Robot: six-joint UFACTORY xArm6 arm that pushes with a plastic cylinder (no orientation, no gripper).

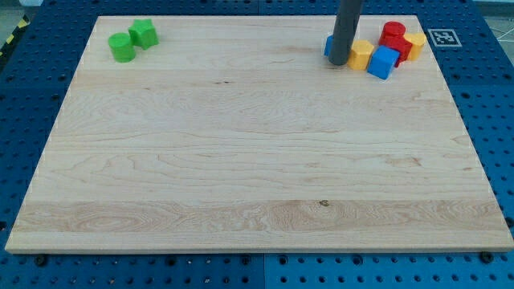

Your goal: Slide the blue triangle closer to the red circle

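Camera view from above and in front: a pale wooden board [241, 160] is laid on a blue perforated table [32, 88], and all blocks are gathered along the board's top edge. The straight dark rod [347, 24] is seen coming down near the view's top right, with my tip [340, 63] set on the wood. No claw is carried by this arm, so no opening or closing can be told of it.

Just behind the rod, on its left side in the view, a sliver of a blue block [328, 46] is shown; most of it is hidden by the rod, and its shape cannot be made out. The tip is placed against or just beside this block.

Immediately to the right of the rod a small yellow block [361, 54] is found, and touching it on the right a blue cube-like block [383, 62]. Behind these, a red round block [393, 32] is stacked close against a second red block [397, 46], with another yellow block [415, 42] pressed to their right. Thus the yellow block and the blue cube-like block are set between the rod and the red pieces.

Well apart, at the view's top left, a green round block [122, 48] and a green angular block [144, 34] are placed touching each other. A black-and-white marker tag [442, 37] is fixed to the table beyond the board's top right corner.
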